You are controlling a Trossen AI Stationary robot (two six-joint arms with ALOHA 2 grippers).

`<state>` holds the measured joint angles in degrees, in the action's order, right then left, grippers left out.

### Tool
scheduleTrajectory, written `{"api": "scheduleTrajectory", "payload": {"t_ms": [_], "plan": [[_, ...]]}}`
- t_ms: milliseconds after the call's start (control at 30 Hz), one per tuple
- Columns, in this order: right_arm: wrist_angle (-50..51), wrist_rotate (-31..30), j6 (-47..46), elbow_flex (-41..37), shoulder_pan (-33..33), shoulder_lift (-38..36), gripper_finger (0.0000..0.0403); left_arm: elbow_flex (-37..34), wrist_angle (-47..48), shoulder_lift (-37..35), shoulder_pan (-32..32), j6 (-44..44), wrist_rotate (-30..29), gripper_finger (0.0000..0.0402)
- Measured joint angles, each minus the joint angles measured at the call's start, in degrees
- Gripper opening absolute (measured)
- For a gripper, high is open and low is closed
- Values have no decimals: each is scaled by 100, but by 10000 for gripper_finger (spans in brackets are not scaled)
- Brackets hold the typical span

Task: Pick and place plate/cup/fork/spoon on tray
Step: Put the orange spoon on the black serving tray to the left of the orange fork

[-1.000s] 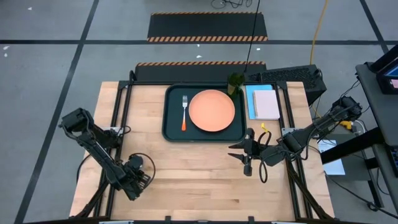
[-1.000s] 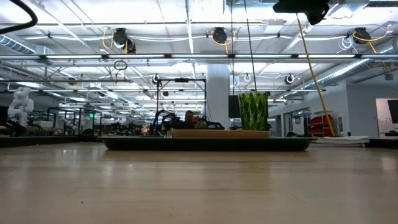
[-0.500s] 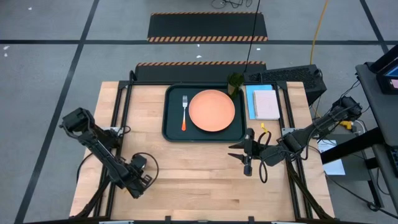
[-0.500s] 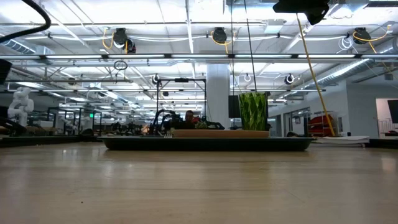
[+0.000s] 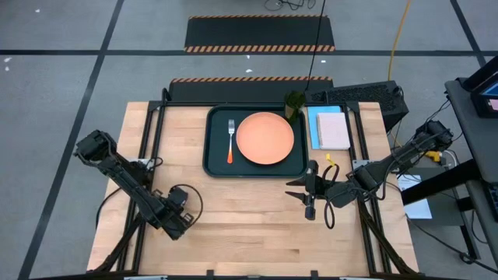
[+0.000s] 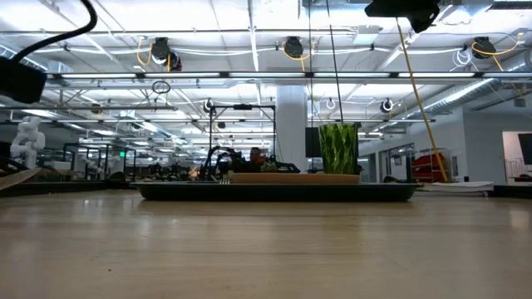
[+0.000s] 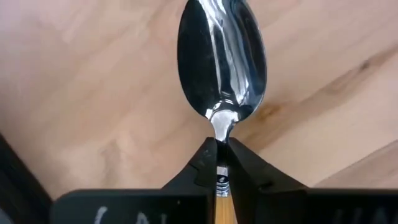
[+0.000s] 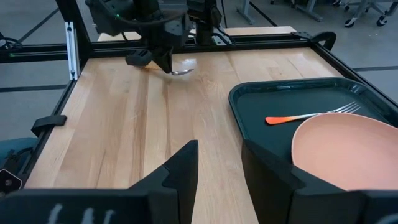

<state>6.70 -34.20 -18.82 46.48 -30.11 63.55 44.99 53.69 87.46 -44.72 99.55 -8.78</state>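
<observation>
Carrying the spoon (image 7: 221, 59) pinched at its neck, bowl sticking out ahead of the left gripper (image 7: 217, 163) fingertips; plate (image 5: 264, 138), fork (image 5: 230, 140), cup (image 5: 294, 103) already on tray (image 5: 214, 163). Right gripper (image 8: 217, 163) waits, fingers spread, near the tray.

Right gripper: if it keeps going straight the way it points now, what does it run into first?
Probably the left gripper holding the spoon. The right gripper points across bare table; the tray lies beside that line.

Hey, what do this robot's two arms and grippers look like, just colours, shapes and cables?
Both arms are dark, jointed links with boxy black joints and looping black cables. The left gripper ends in two black wedge-shaped fingers tapering to narrow tips. The right gripper has two matte-black wedge-shaped fingers, also tapering to narrow tips; a small yellow piece shows near its wrist.
</observation>
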Motion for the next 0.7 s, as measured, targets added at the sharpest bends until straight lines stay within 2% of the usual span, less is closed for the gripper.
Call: {"api": "scheduleTrajectory", "payload": {"t_ms": [400, 700], "plan": [[0, 0, 19, 0, 0, 0, 118, 12, -26, -585, 683, -688, -1190, 20], [0, 2, 21, 0, 0, 0, 118, 17, -290, -608, 1612, -1511, -1394, 24]]}}
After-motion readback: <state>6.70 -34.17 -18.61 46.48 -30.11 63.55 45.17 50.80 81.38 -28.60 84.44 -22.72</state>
